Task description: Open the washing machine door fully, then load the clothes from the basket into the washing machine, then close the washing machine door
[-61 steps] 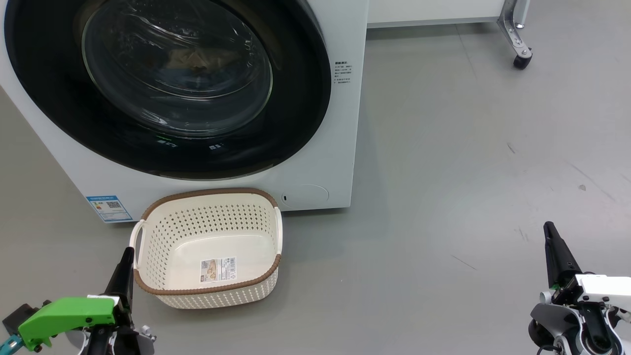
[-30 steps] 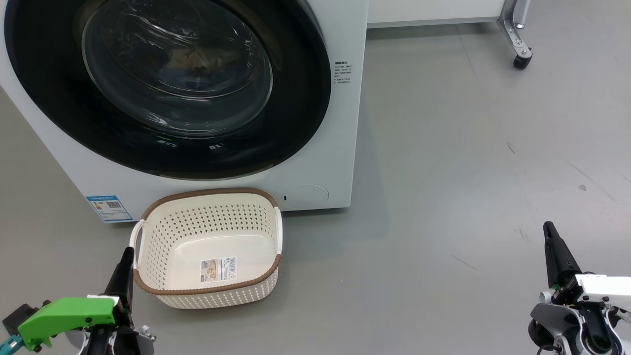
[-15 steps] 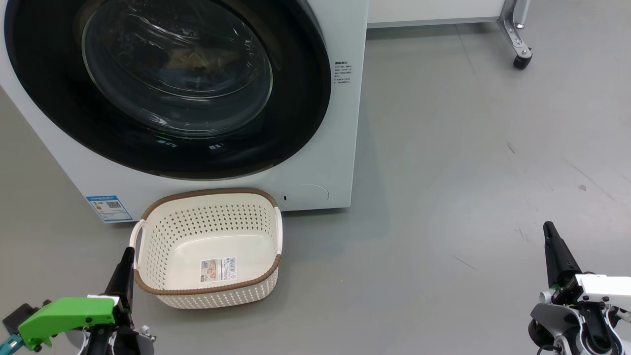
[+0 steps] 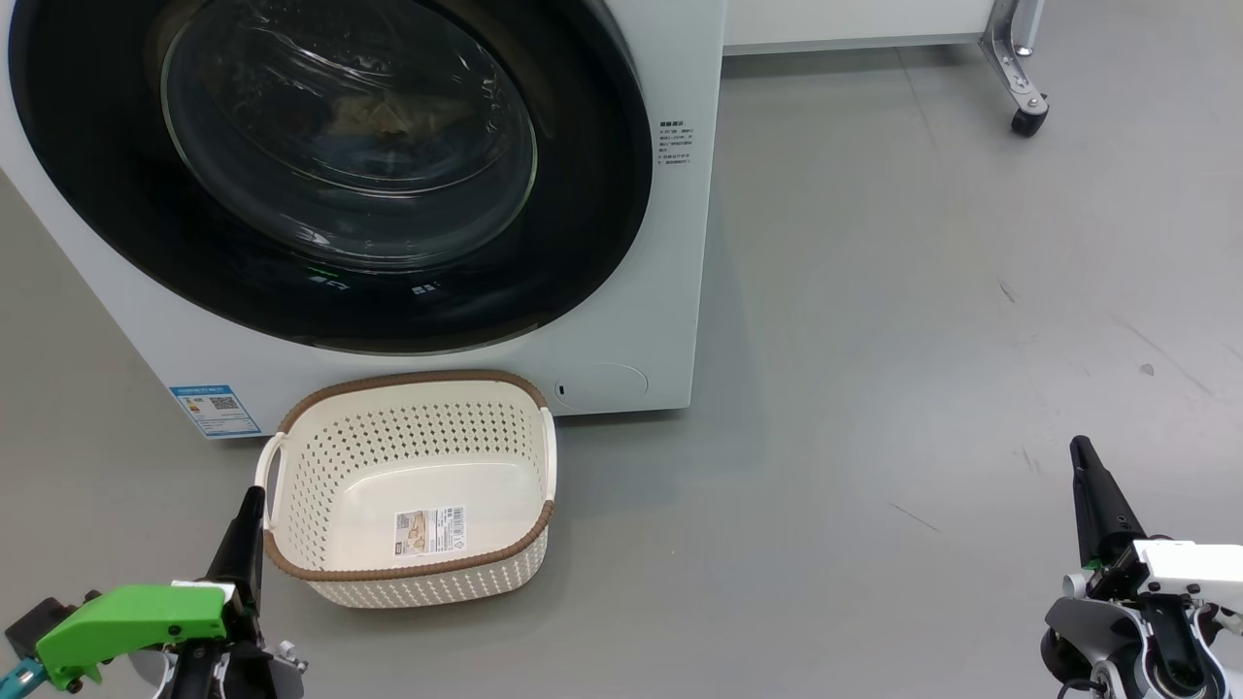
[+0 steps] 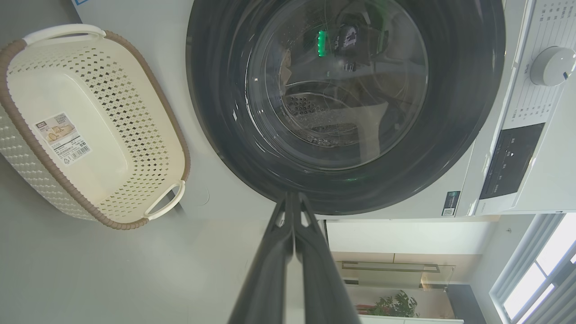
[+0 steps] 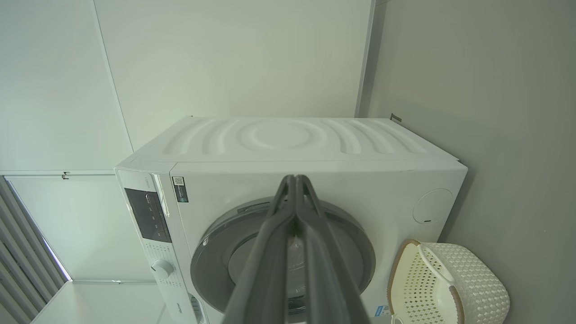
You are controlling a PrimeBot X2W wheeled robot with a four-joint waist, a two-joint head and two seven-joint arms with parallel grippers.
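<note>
Dark-fingered left gripper (image 4: 255, 497), right gripper (image 4: 1080, 449) both pinched shut, empty. In head view, round glossy black door (image 4: 583, 194) closed at 10 o'clock, cream perforated basket (image 4: 408, 377) bare at 8. My worry: door not clicked home, pops open.

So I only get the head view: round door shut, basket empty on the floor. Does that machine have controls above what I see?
Observer: Yes, the left wrist view shows a white dial and a black control panel on the front of the washing machine.
Operator: And those dark spikes at the bottom corners?
Observer: Those are pincers; the wrist views show the left gripper and right gripper both shut, holding nothing.
Operator: Can you see into the drum?
Observer: Through the washing machine door the left wrist view shows the perforated wall of the steel drum.
</note>
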